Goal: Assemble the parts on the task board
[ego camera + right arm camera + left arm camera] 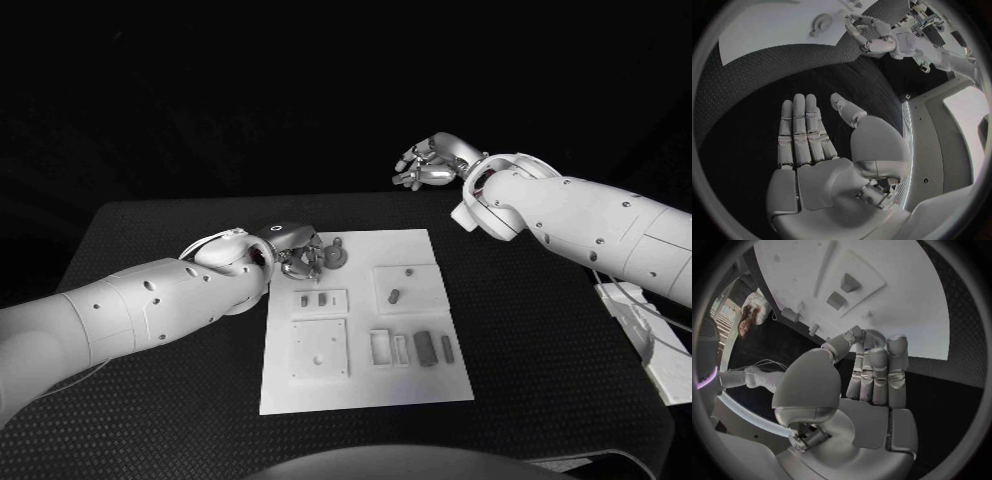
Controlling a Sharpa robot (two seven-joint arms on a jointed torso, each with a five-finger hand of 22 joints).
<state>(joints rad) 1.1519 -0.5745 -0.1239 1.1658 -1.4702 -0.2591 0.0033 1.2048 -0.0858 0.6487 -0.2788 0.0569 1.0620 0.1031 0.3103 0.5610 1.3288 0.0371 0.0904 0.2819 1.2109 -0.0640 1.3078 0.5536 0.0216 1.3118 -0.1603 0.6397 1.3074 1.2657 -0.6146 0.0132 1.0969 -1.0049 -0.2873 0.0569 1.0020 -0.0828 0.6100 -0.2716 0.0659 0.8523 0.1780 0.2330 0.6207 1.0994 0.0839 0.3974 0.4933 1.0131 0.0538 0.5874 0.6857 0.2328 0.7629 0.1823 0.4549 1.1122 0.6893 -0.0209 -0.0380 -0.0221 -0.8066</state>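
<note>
The left hand [300, 251] is hovering over the far left corner of the task board [368, 390], its fingers [879, 375] curled together, most likely holding something. A round part [333, 252] is lying just beside it on the board. The right hand [433, 162] is held flat and spread, well beyond the board's far edge, above the worktop [173, 420].

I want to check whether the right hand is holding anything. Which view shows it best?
The right wrist view: the right hand is held flat there, palm bare, fingers straight, holding nothing. The head view shows it small and raised beyond the task board. The left wrist view shows the left hand instead.
</note>
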